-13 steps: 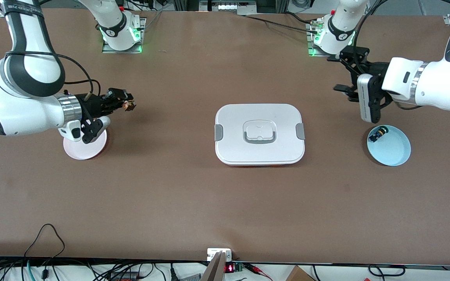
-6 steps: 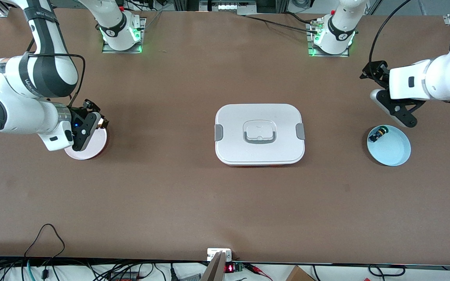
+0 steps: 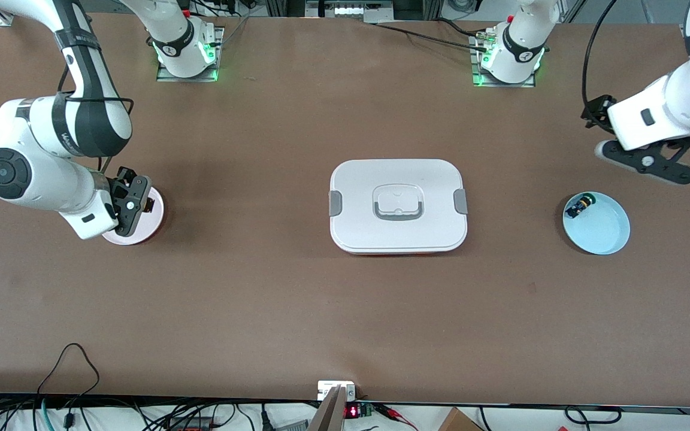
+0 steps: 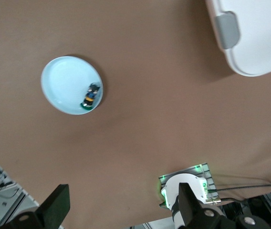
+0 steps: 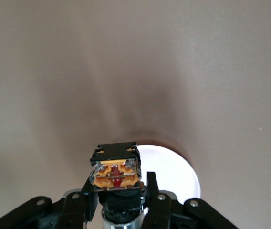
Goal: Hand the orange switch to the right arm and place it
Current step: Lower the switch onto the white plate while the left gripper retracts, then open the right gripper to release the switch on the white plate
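My right gripper (image 5: 119, 202) is pinched on the orange switch (image 5: 116, 172), over the white round plate (image 3: 141, 224) at the right arm's end of the table; in the right wrist view I see the switch's tan-brown boxy rear with a red centre facing the camera, clamped between my black fingers (image 5: 150, 188), and the plate's pale disc beneath; from the front view the switch (image 3: 149, 205) shows only as a small dark speck beside the wrist camera, above the plate's rim.

My left gripper (image 4: 121, 214) hangs with its fingers spread wide and nothing between them, up over the table at the left arm's end; the left wrist view looks down on the light blue dish (image 4: 61, 81) with the green-faced switch (image 4: 91, 95) lying at its edge, and a corner of the white lidded box (image 4: 259, 38).

I count two arms, two switches, two round dishes, one box (image 3: 398, 206) mid-table.
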`<state>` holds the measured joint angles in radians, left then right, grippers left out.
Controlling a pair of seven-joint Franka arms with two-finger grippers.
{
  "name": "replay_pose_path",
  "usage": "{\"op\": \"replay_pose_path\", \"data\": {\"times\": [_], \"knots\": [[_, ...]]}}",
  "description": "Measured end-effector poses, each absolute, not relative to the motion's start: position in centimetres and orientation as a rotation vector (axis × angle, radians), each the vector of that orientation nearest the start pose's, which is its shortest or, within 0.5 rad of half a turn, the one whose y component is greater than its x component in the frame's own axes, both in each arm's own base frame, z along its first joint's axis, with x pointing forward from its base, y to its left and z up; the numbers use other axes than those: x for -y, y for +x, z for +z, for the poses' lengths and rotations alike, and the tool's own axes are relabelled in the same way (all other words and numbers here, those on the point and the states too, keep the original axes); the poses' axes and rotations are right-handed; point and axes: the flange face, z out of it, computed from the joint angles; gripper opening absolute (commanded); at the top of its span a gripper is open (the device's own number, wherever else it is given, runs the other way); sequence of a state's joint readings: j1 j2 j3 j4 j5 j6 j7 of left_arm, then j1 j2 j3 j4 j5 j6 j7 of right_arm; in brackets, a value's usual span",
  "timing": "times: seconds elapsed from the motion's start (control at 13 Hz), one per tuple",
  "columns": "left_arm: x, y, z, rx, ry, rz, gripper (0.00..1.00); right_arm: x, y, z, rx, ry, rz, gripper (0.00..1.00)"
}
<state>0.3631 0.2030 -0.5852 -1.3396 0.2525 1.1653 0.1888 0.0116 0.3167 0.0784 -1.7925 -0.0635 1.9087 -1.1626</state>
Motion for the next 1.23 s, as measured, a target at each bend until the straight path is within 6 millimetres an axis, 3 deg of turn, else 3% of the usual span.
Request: {"op": "replay_pose_path", "data": {"times": [0.23, 0.46, 0.69, 0.93, 1.23], "knots": [[2.0, 56.5, 62.4, -0.292, -2.996, 0.304, 1.00, -3.1, 60.6, 33.2, 1.837, -2.454, 0.269, 0.02], [1.1, 55.0, 62.6, -0.022, -3.059, 0.136, 1.00, -1.6, 59.9, 31.1, 1.915, -2.386, 0.256, 0.02], [0.8, 53.9, 62.4, 0.024, -3.132, 0.047, 1.00, -0.5, 59.2, 28.7, 1.935, -2.347, 0.269, 0.02], [0.8, 54.1, 61.4, 0.025, -3.137, 0.049, 1.00, 1.2, 58.6, 25.7, 1.977, -2.300, 0.314, 0.02], [1.7, 54.8, 59.8, -0.001, -3.135, 0.080, 1.00, 3.3, 58.5, 24.3, 1.955, -2.312, 0.317, 0.02]]}}
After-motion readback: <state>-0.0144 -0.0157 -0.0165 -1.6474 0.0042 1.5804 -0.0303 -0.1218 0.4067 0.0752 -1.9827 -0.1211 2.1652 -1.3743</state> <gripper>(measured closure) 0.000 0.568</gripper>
